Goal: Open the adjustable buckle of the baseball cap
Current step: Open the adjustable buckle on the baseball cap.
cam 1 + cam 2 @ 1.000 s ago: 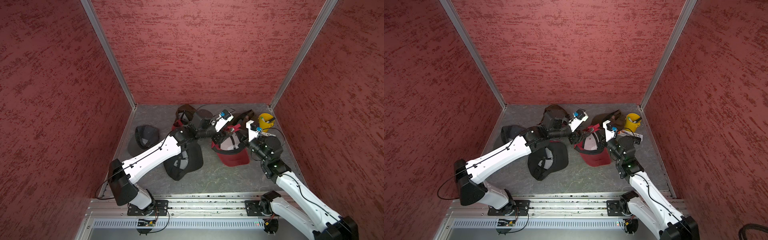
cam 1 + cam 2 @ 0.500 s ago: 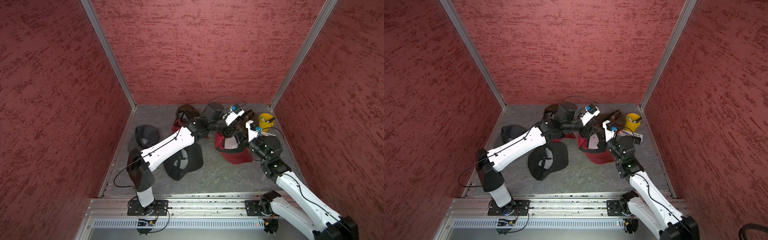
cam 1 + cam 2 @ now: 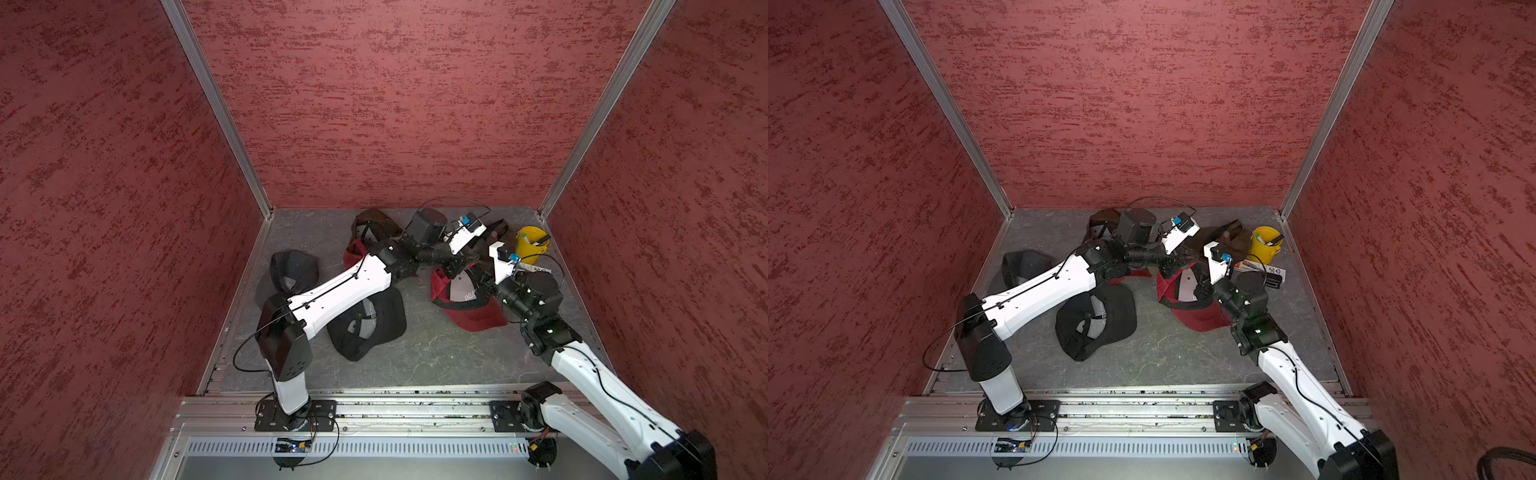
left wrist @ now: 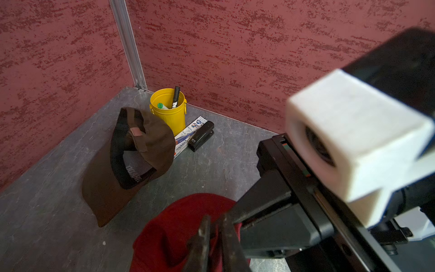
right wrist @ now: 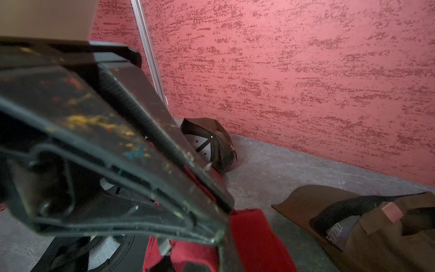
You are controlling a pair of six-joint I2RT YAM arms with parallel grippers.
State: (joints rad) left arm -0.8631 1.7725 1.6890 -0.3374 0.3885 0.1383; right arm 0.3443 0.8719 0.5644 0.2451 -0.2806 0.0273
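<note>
Nearest me a black cap (image 3: 370,326) lay upside down on the grey table (image 3: 424,357), partly under the left arm and out of the work. Just past it, right of middle, sat the red cap (image 3: 471,318). Its brim pointed toward me and its open back faced the far side, where both arms could get at the strap.

The right gripper (image 5: 227,221) was clamped tight on the cap's red back edge, I'd say to anchor it. A grey metal piece (image 5: 164,246), likely the buckle, peeked out close by.

The left gripper (image 4: 215,219) reached in from the left. Its jaws were drawn almost together with red cloth around them, seemingly pinching the strap to pull against the other's hold. Whether the buckle had given at all, I could not tell.

Farther back lay a brown cap (image 4: 131,162). In the far right corner stood a yellow bucket (image 4: 168,113) of pens with a stapler (image 4: 201,136) beside it, all clear of the arms.
</note>
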